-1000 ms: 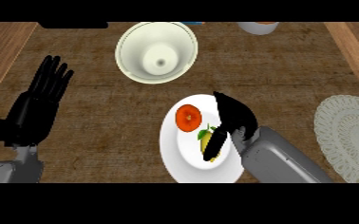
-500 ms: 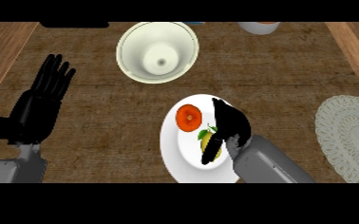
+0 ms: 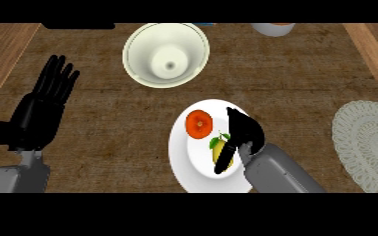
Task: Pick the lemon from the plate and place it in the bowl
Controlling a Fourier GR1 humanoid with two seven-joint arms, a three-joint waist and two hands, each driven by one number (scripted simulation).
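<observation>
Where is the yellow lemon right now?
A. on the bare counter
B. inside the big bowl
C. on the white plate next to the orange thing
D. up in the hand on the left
C: the lemon lies on the white plate, beside the orange item, under the right hand.

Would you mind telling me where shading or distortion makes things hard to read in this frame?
Head view: the right hand covers part of the lemon, dark against the white plate; the plate looks taller than wide; the bowl is unevenly shaded inside.
</observation>
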